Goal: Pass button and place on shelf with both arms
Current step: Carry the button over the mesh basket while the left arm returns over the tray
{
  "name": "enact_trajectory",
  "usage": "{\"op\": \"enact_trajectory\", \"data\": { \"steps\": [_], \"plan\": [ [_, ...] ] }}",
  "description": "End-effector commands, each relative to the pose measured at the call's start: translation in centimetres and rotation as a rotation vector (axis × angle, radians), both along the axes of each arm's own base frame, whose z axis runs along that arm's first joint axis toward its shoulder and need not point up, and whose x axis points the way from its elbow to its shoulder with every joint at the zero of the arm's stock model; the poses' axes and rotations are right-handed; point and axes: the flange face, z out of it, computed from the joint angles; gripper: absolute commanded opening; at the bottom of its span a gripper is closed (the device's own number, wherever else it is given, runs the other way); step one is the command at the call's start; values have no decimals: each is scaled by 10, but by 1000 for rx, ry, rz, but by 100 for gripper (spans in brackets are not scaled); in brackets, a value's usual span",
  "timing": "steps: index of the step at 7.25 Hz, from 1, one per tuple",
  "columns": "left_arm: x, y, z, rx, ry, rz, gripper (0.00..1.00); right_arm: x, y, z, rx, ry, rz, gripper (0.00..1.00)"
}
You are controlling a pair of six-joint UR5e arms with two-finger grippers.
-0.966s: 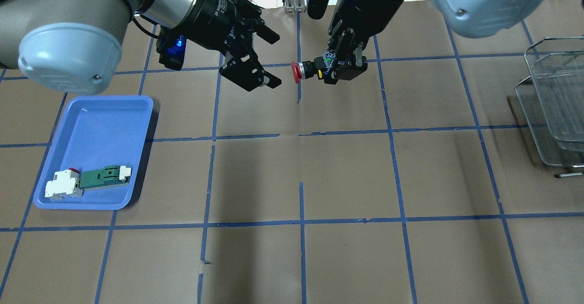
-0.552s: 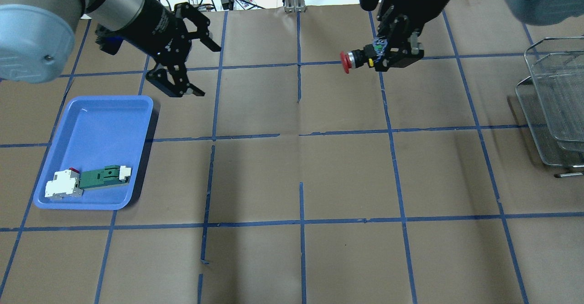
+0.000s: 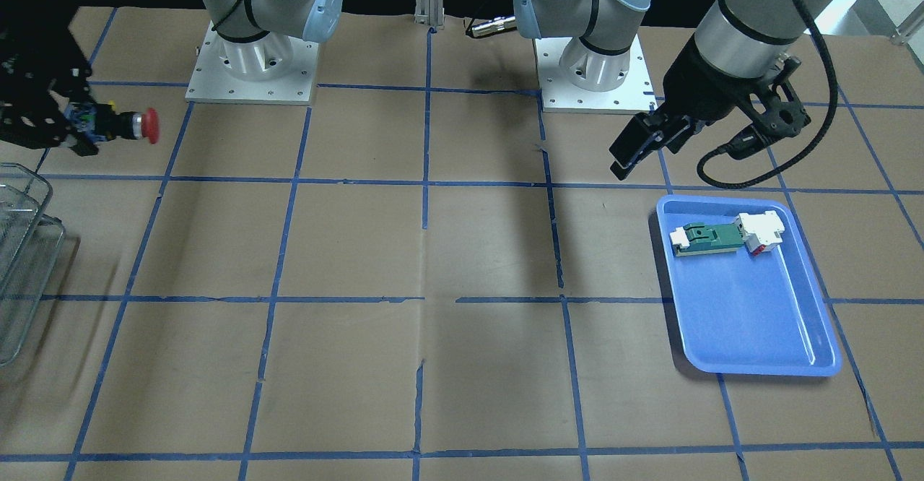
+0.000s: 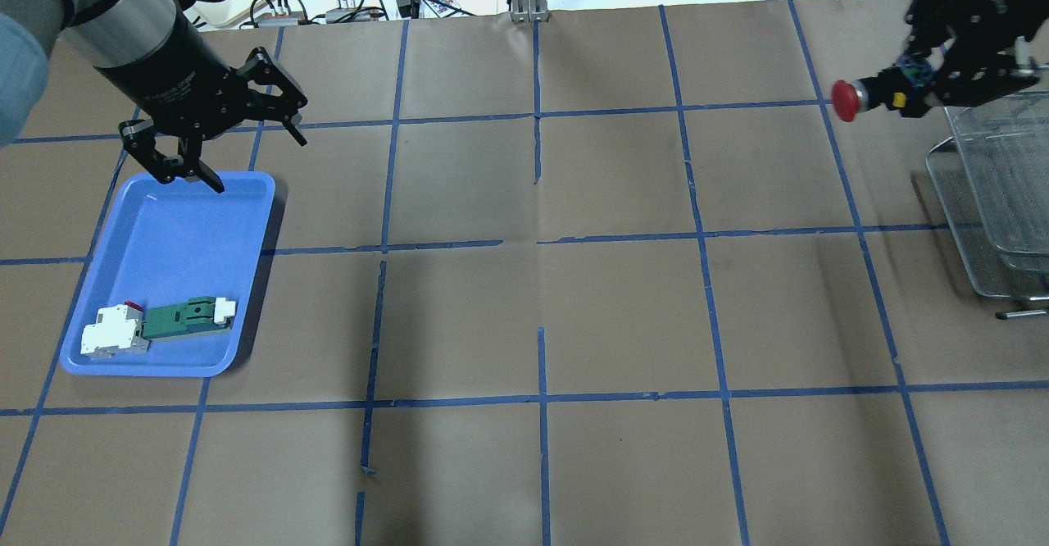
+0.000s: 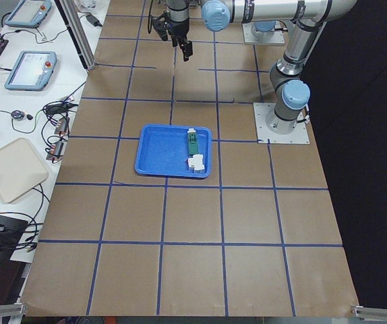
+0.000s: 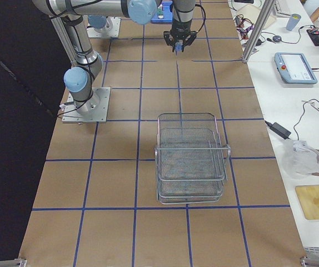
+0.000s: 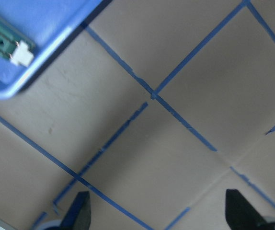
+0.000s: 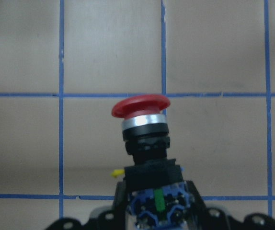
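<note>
- Brown paper marked off with blue tape covers your surface (image 4: 623,316), with the two arm bases bolted along one long side.
- Your right gripper (image 4: 926,87) is clamped on the button (image 4: 869,97), gripping it by the contact-block end.
- You'll see the button lying level in the air above the surface, with its red head pointing toward the middle of the surface.
- From the right wrist camera, the red head, silver ring and black collar stick out past the fingers, and the block sits between them.
- Look to the shelf (image 4: 996,193): it stands at the right-arm end of the surface, and the button hangs close to its corner, outside its baskets.
- Your left gripper (image 4: 258,165) is spread wide with nothing between the fingers, poised over the surface at one end of the blue tray (image 4: 180,243).
- At the tray's other end you have a green-and-white flat part (image 4: 184,319) and a white block with a red bit (image 4: 111,334), lying end to end and touching.
</note>
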Motion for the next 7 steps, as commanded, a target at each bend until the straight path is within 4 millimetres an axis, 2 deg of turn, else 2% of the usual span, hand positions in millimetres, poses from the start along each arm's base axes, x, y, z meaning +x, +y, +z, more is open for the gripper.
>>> {"op": "enact_trajectory", "data": {
  "steps": [1,2,3,4,5,6,7],
  "plan": [
    [2,15,7,-10,-36,-129,100,-153,16,-34,27,-40,-59,7],
    [7,20,8,8,-88,-139,100,-199,11,-62,22,-52,-22,7],
    [6,36,2,68,-90,-232,100,-253,2,-83,-31,46,6,6],
    [4,50,4,67,-84,-355,100,-270,-5,-97,-51,54,-31,6],
    [3,59,7,54,-82,-395,100,-273,-8,-99,-42,59,-156,6],
    [3,66,11,42,-73,-396,100,-276,-11,-112,-30,47,-181,6],
    [2,74,15,42,-63,-394,100,-287,-24,-147,-5,30,-186,5]
  ]
}}
